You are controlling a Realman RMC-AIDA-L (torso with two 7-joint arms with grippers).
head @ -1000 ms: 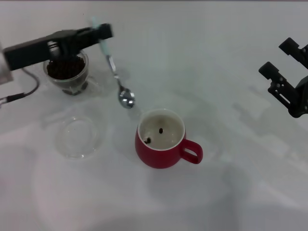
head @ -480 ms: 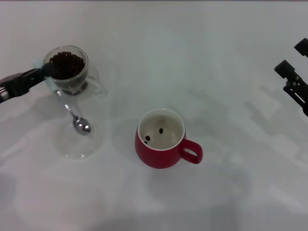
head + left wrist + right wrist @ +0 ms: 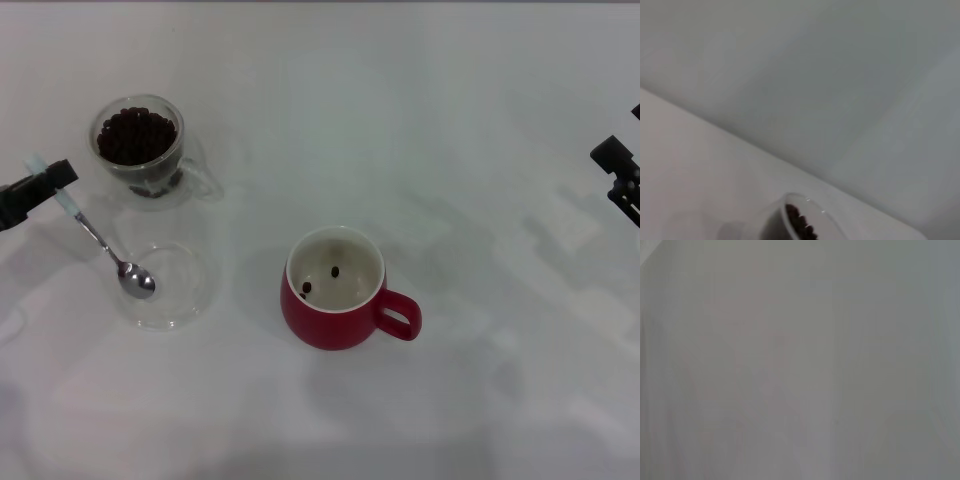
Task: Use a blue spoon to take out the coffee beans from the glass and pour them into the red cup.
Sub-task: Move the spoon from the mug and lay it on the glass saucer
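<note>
My left gripper (image 3: 50, 183) is at the far left edge in the head view, shut on the pale handle of the blue spoon (image 3: 135, 281). The spoon slants down so that its empty metal bowl lies over the flat clear saucer (image 3: 190, 300). The glass (image 3: 150, 175) stands just behind it, full of coffee beans (image 3: 136, 135); it also shows in the left wrist view (image 3: 790, 225). The red cup (image 3: 330, 320) stands in the middle with two beans (image 3: 334, 271) inside. My right gripper (image 3: 622, 170) is parked at the far right edge.
The white table (image 3: 450, 120) carries only the glass, the saucer and the red cup. The cup's handle (image 3: 398, 315) points to the right. The right wrist view shows only a blank pale surface.
My left gripper has swung down and left from over the glass to the left edge, bringing the empty spoon over the saucer. The right gripper has drawn back to the right.
</note>
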